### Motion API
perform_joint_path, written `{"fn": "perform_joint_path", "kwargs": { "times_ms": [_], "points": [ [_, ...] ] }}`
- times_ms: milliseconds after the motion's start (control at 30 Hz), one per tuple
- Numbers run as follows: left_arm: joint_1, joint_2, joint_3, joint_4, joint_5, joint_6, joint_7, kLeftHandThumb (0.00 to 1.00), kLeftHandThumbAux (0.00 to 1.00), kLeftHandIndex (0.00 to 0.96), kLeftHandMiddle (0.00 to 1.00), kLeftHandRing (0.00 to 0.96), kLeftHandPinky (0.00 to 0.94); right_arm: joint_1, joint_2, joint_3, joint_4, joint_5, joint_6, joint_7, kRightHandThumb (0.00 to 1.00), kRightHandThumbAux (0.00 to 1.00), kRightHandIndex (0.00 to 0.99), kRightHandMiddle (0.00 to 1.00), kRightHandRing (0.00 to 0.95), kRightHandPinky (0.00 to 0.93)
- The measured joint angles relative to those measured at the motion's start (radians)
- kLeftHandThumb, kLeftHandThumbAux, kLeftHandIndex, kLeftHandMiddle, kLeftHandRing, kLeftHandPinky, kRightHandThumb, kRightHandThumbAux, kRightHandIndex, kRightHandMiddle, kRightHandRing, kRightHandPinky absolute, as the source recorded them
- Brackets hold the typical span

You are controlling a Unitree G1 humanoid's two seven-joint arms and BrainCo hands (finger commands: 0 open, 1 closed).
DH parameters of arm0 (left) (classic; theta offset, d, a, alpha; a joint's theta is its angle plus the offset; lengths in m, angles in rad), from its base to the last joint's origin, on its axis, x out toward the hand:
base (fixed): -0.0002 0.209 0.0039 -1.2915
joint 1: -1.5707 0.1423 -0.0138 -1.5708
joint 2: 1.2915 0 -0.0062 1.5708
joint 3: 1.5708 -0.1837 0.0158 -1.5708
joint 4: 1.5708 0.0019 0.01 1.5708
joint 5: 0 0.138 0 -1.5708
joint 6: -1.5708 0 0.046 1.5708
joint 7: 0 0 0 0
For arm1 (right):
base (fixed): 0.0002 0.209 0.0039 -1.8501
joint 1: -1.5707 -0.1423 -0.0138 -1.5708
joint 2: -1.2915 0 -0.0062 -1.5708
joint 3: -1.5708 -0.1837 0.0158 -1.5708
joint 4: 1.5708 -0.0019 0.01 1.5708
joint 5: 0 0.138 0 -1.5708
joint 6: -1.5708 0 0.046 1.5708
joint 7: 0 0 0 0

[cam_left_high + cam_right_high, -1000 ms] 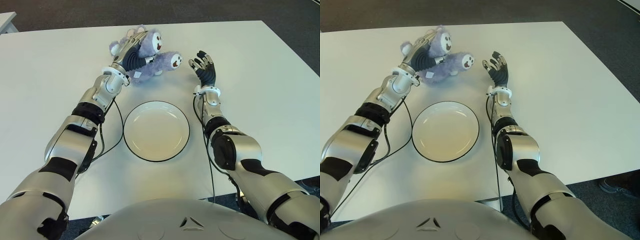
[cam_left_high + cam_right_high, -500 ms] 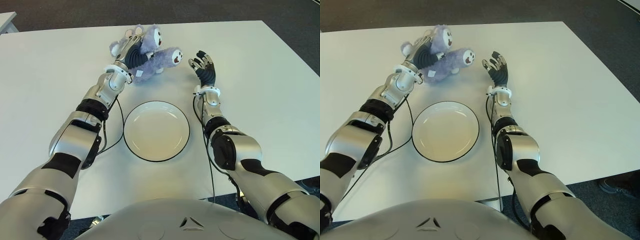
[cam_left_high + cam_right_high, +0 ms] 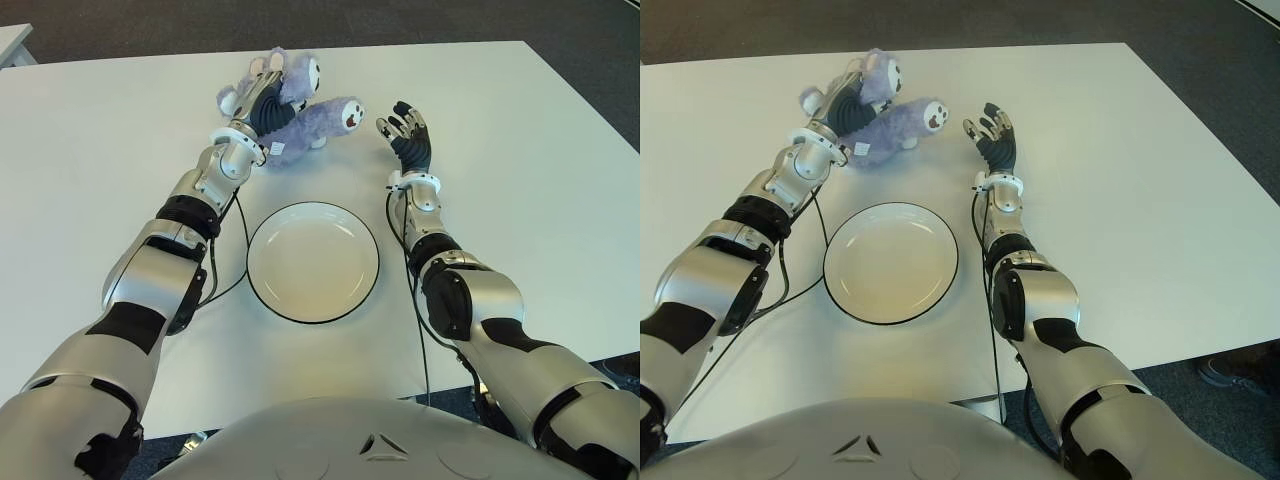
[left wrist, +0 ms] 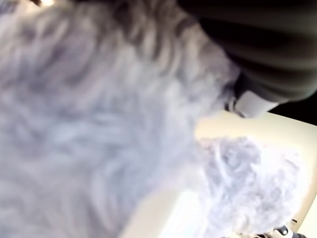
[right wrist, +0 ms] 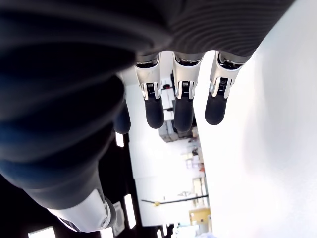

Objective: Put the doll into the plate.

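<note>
Our left hand (image 3: 262,100) grips the doll (image 3: 305,112) beyond the plate (image 3: 313,261); our right hand (image 3: 405,128), fingers spread, holds nothing.

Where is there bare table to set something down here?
Wide bare table left of the left arm, and right of the right hand. The plate itself holds nothing. Crowded at the far middle: left hand gripping the doll, right hand close beside.

A white table (image 3: 520,160) stands on dark grey carpet floor (image 3: 150,20).
</note>
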Motion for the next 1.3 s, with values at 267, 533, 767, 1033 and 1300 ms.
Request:
{"fn": "perform_joint_path", "kwargs": {
  "times_ms": [267, 533, 767, 1033, 1300],
  "points": [
    [-0.015, -0.001, 0.000, 0.021, 0.000, 0.018, 0.029, 0.593, 0.426, 0.509, 0.695, 0.683, 0.693, 0.000, 0.000, 0.000, 0.000, 0.000, 0.000, 0.000, 0.332, 0.805, 0.162, 0.144, 0.135, 0.149],
    [-0.021, -0.005, -0.002, 0.039, 0.000, 0.029, 0.059, 0.535, 0.476, 0.677, 0.776, 0.755, 0.759, 0.000, -0.002, 0.002, 0.000, -0.001, 0.000, 0.001, 0.302, 0.802, 0.144, 0.140, 0.132, 0.147],
    [-0.027, -0.012, 0.003, 0.058, -0.005, 0.047, 0.069, 0.588, 0.603, 0.716, 0.815, 0.805, 0.820, 0.000, -0.005, 0.003, 0.000, -0.002, 0.000, 0.001, 0.343, 0.807, 0.161, 0.146, 0.135, 0.156],
    [-0.031, -0.023, 0.008, 0.059, -0.011, 0.087, 0.105, 0.721, 0.643, 0.725, 0.823, 0.826, 0.852, 0.001, -0.008, 0.002, 0.000, -0.001, 0.000, 0.002, 0.362, 0.795, 0.166, 0.149, 0.137, 0.157],
    [-0.031, -0.027, 0.009, 0.054, -0.019, 0.115, 0.115, 0.811, 0.647, 0.748, 0.839, 0.844, 0.863, 0.001, -0.009, 0.000, 0.000, 0.000, 0.000, 0.006, 0.380, 0.792, 0.173, 0.149, 0.133, 0.151]
  ]
}}
